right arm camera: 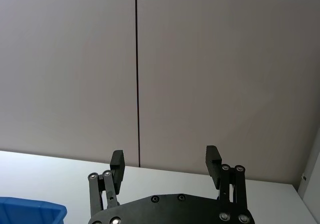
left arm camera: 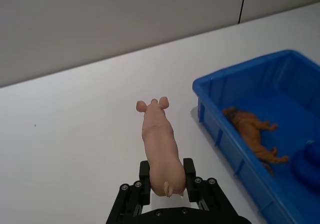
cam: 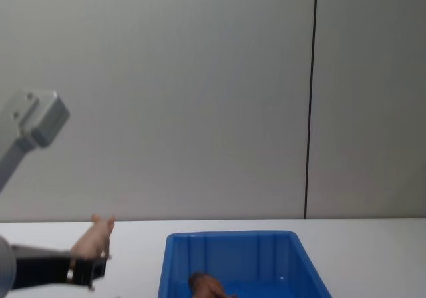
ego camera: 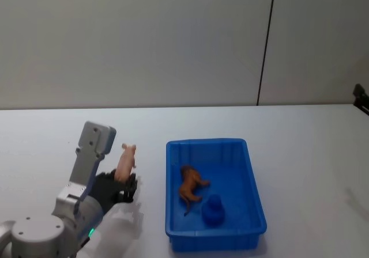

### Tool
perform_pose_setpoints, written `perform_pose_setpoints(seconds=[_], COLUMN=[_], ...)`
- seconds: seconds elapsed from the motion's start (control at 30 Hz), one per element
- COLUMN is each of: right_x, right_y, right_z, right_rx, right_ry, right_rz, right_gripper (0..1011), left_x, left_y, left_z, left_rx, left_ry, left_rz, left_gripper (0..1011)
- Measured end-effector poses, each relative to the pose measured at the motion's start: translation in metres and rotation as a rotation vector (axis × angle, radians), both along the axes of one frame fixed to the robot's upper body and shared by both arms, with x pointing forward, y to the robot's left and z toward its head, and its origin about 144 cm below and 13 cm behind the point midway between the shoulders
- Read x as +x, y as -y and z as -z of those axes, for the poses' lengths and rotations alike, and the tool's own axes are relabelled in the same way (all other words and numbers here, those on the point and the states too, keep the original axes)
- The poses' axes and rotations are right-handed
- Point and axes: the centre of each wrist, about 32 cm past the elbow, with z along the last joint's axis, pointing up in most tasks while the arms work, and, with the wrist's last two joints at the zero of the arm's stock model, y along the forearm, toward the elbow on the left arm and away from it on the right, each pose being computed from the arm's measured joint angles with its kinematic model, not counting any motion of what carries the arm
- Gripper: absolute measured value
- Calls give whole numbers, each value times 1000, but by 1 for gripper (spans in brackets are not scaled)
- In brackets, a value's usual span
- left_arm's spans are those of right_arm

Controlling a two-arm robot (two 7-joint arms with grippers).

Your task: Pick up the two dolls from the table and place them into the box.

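Note:
My left gripper is shut on the pale pink pig doll, holding it by its rear with the snout pointing away. In the head view the pig hangs above the white table, just left of the blue box; the chest view shows the pig lifted beside the box rim. The brown four-legged doll lies on its side inside the box, also seen as the brown doll from the left wrist. My right gripper is open, raised, facing the wall.
A small blue rounded object sits in the box near its front wall. Bare tabletop stretches left of, behind and right of the box. A grey wall with a dark vertical seam stands behind the table.

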Motion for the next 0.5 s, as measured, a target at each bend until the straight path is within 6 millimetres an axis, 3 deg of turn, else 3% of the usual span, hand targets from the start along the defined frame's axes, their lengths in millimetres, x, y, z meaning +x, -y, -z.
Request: perform_pose_setpoints(seconds=[0.5], right_x=[0], right_y=[0], right_z=[0], right_rx=[0], right_ry=[0], right_rz=[0], right_gripper=[1001], left_x=[5], left_y=[-3], left_z=[-30], left_rx=[-80], left_ry=[114], left_rz=[157], left_gripper=[393])
